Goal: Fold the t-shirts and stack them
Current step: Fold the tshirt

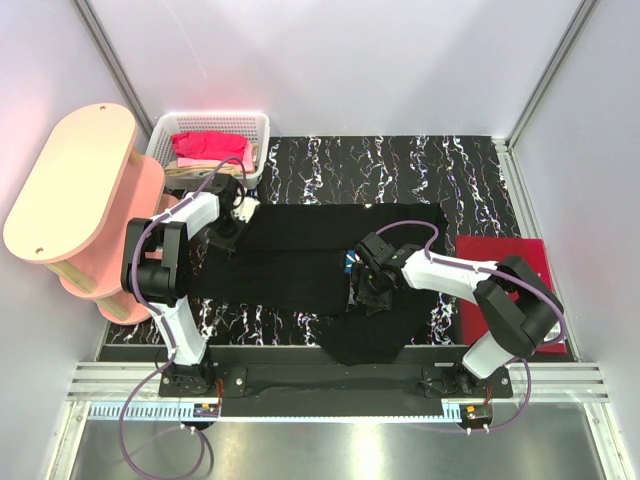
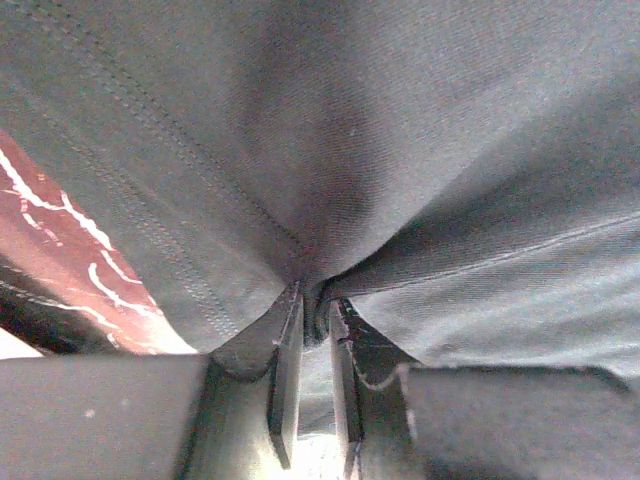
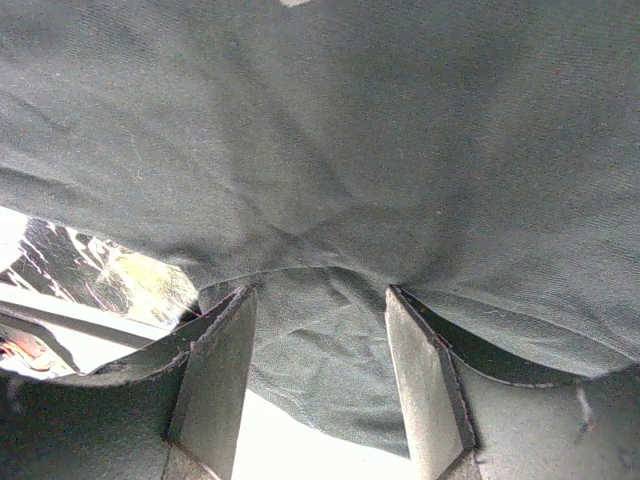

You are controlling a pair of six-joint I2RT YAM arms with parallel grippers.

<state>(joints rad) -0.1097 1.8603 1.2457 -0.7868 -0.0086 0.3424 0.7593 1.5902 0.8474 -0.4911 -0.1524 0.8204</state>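
A black t-shirt [image 1: 300, 250] lies spread across the marbled table, with one part hanging toward the near edge. At its far left corner my left gripper [image 1: 228, 238] is shut on a fold of that cloth. The left wrist view shows the black t-shirt [image 2: 400, 150] bunched between the pads of the left gripper [image 2: 315, 320]. My right gripper [image 1: 365, 290] is at the shirt's middle right. In the right wrist view the right gripper [image 3: 320, 295] has its jaws wide apart, with the black t-shirt [image 3: 350, 130] draped loose over and between them. A dark red t-shirt [image 1: 505, 270] lies folded at the right. A bright pink t-shirt [image 1: 210, 148] sits in the basket.
The white mesh basket [image 1: 160, 135] stands at the far left corner of the black marbled table [image 1: 400, 165]. A pink two-tier stand with a pale top [image 1: 70, 180] is left of the table. White walls close in the back and both sides.
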